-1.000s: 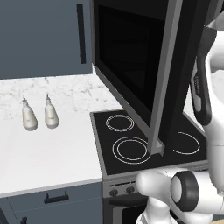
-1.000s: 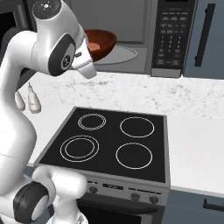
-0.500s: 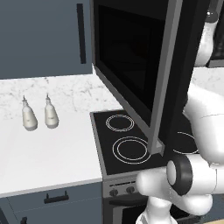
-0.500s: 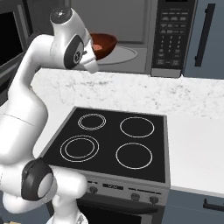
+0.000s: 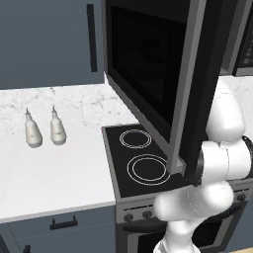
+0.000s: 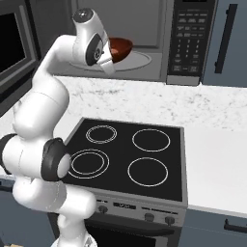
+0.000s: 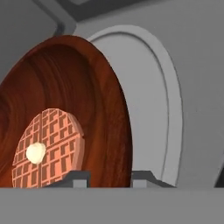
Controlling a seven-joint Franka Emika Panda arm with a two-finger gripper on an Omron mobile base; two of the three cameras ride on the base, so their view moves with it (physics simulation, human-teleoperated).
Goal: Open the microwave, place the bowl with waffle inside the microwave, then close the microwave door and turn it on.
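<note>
Hand view: gripper [image 7: 110, 175] is pinching the bowl [image 7: 87, 100] rim, waffle [image 7: 46, 146] at 8 o'clock; tilting risks sliding it out.

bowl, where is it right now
The bowl is inside the open microwave, over its round turntable plate, right at the gripper; the waffle lies in it.

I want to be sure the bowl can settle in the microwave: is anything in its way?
Nothing visible blocks it. The microwave door is swung wide open, and the bowl with the waffle is already inside the cavity, over the bare grey turntable, at the end effector.
</note>
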